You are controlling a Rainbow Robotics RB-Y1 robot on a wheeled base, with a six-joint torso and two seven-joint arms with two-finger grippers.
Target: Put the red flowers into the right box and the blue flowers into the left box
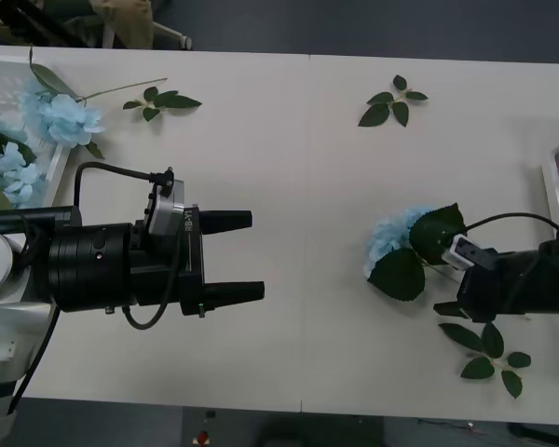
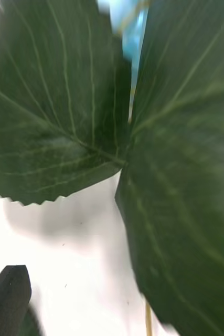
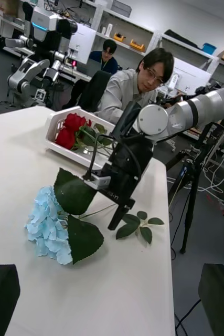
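The right gripper (image 1: 444, 279), fingers hidden so their grip is unclear, reaches the blue hydrangea (image 1: 388, 237) misplaced right, while the left gripper (image 1: 247, 256) waits spread.

The table (image 1: 307, 186) is off-white. The blue flowers (image 1: 391, 240) are pale sky-blue with dark green, light-veined leaves. The red flowers (image 3: 70, 131) are deep red with green leaves, lying in the white right box (image 3: 56, 149). The left box (image 1: 9, 70) is white. The left gripper (image 1: 252, 256) has black fingers.
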